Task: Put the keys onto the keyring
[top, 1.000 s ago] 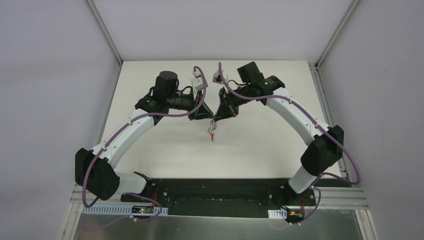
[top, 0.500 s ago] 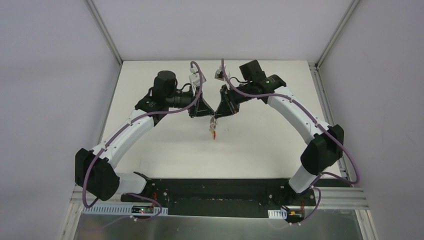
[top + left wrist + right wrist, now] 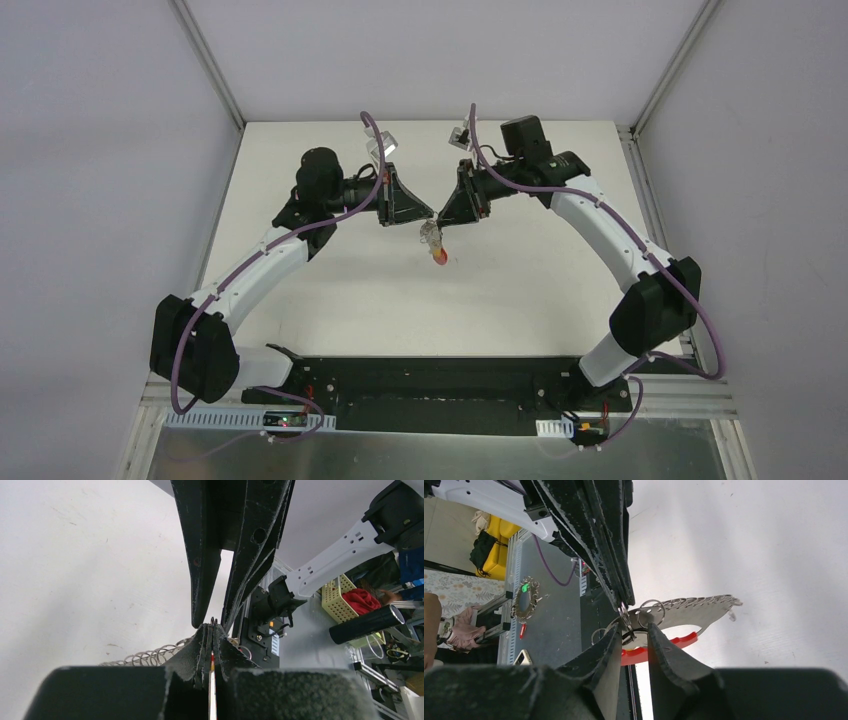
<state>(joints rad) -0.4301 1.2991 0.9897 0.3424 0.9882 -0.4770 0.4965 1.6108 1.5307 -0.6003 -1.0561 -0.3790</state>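
White table [image 3: 330, 290] | left hand [image 3: 212, 632] pinches hanging keyring [image 3: 438, 250] | right hand [image 3: 633, 630] narrow around loops [image 3: 150, 656], grip unclear

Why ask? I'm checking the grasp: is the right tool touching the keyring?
Not clearly. The right wrist view shows wire loops of the keyring between and beyond the right tool's parted fingertips.

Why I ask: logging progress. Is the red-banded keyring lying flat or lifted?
Lifted: red-banded keyring hangs between left hand and right hand, shadow beneath.
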